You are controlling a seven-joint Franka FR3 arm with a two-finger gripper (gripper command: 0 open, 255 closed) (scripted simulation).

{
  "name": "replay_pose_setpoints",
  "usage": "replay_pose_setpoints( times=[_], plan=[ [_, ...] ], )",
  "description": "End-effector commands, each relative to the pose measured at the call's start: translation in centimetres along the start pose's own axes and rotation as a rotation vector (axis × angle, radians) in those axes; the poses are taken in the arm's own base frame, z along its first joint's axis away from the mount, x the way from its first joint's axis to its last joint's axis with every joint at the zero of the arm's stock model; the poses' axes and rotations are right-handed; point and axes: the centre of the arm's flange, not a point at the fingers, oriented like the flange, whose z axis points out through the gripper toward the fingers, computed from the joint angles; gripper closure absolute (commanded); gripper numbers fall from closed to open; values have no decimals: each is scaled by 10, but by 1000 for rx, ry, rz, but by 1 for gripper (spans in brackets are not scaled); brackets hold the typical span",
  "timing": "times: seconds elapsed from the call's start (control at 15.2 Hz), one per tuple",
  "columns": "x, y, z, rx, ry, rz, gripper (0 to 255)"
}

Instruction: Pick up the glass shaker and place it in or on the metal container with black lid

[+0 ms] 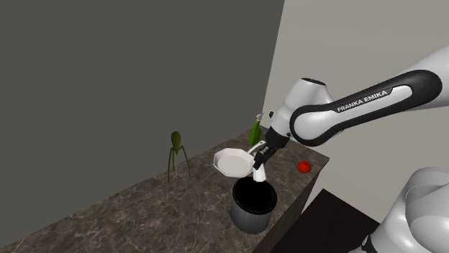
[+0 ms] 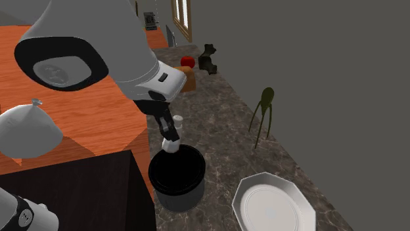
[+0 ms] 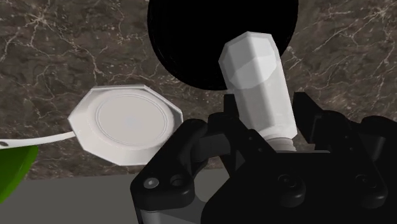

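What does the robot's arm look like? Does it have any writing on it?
The arm is chunky, rounded and white, with dark bands at its joints. White letters on one dark band spell FRANKA EMIKA. Its gripper is all black and blocky, with two fingers.

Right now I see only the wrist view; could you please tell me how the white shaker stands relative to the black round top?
Observer: In the shoulder view the shaker, clasped by the gripper, hangs just over the black top of the container; whether they touch, I cannot tell.
Operator: What is below that top?
Observer: A grey round wall; the container stands by the edge of the counter.
Operator: Anything else close by?
Observer: A red round thing lies on the counter, toward the shoulder view's right of the container, apart from it.
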Motion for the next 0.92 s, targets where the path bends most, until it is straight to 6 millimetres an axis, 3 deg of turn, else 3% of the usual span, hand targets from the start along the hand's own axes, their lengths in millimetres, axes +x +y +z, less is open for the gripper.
replay_pose_setpoints(
  times=[0.0,0.86],
  plan=[
    [-15,7,1,1,1,-1,255],
    [-32,16,67,1,1,-1,255]
  ],
)
